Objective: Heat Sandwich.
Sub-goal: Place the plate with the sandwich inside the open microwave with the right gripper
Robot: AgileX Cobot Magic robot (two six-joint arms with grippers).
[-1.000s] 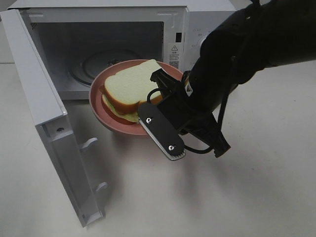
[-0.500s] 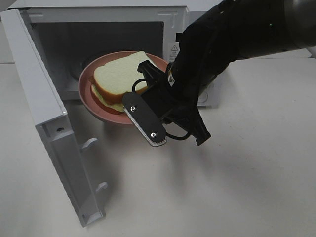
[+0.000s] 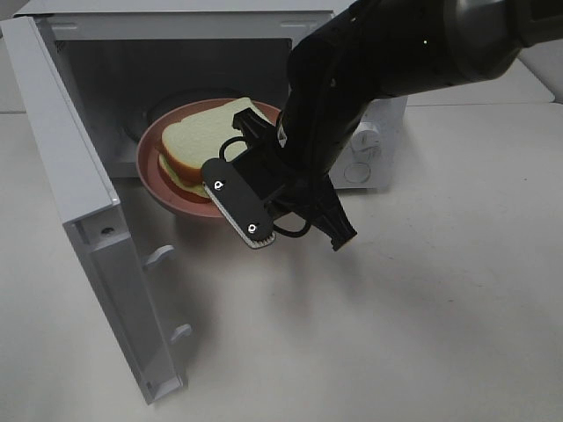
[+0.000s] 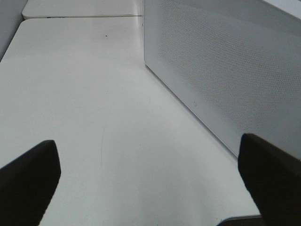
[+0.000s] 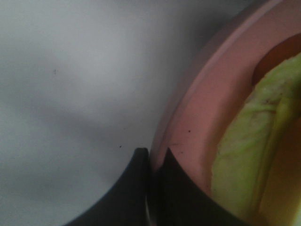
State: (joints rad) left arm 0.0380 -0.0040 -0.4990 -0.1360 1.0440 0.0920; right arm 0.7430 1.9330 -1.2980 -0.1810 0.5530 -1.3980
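- Clamped tight on the rim of the pink plate [image 3: 151,172] with the right fingers [image 5: 129,188], the 2 tips almost meeting.
- Lying flat on that plate: the sandwich [image 3: 207,141], at the mouth of the microwave [image 3: 176,26], with the door [image 3: 62,176] swung wide on the left of the high view.
- Spread fully apart and gripping nothing with the left fingers [image 4: 28,181], low over the tabletop [image 4: 94,94] beside the outer face of the microwave's open door.

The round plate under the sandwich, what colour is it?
Pink; the round plate shows best in the exterior high view.
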